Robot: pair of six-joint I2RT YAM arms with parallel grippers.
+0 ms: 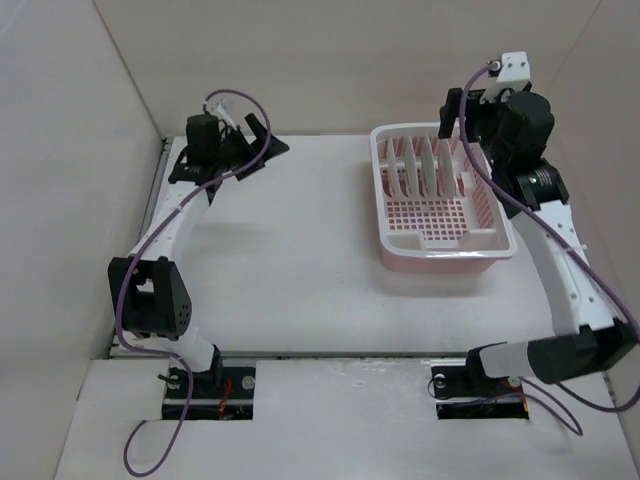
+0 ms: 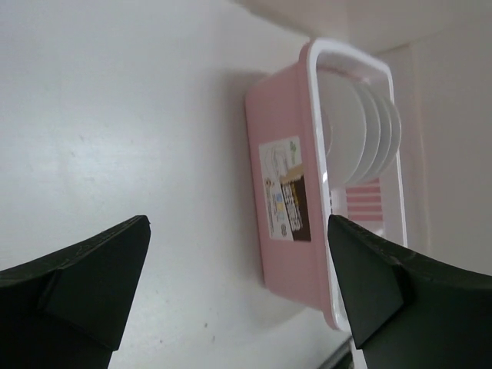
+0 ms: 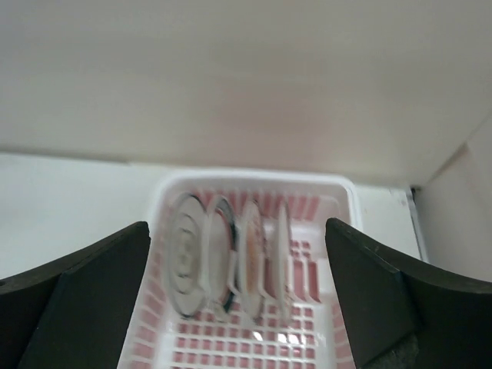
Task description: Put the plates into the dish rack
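Beneath the right gripper (image 3: 237,223), the plates (image 3: 219,261) look blurred, their patterns hard to read. The dish rack's (image 3: 254,179) end nearest the gripper is cut off by the picture's edge.

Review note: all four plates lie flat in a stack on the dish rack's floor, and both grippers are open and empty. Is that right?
Not quite. The four plates stand upright on edge, side by side in the dish rack, not stacked flat; the right wrist view shows it. The left gripper and right gripper are indeed open and empty.
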